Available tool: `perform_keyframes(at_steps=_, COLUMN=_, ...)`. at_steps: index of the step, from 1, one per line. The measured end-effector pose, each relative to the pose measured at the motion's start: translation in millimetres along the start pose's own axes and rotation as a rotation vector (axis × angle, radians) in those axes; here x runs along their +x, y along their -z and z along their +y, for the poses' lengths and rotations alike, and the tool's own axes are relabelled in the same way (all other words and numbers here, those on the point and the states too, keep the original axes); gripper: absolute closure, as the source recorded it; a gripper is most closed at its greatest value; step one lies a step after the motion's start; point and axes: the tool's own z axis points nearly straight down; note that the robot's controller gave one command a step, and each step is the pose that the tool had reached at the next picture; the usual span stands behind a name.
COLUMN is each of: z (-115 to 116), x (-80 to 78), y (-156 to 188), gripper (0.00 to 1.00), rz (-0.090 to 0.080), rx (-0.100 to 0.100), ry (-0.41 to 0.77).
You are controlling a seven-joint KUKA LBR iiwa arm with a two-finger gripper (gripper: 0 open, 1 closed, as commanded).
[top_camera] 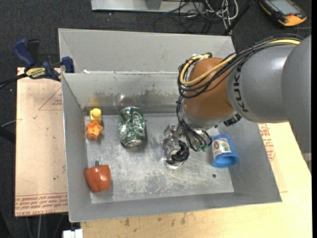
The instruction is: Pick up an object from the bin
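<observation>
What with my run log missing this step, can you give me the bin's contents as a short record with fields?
green can: crushed, mid bin
blue cup: near the right wall
red pepper: lower left corner in view
orange star toy: by left wall, yellow piece just behind it
claw: low over the floor, between green can and blue cup

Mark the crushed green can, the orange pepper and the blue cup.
crushed green can (132,127), camera view, middle of its side.
orange pepper (98,178), camera view, its body.
blue cup (226,157), camera view, its blue wall.
</observation>
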Motion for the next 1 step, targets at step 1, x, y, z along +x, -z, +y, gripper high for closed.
perform_keyframes(at_steps=1, z=0.0, x=0.0, y=0.0, gripper=1.00, rz=0.000, rx=0.000, ry=0.000)
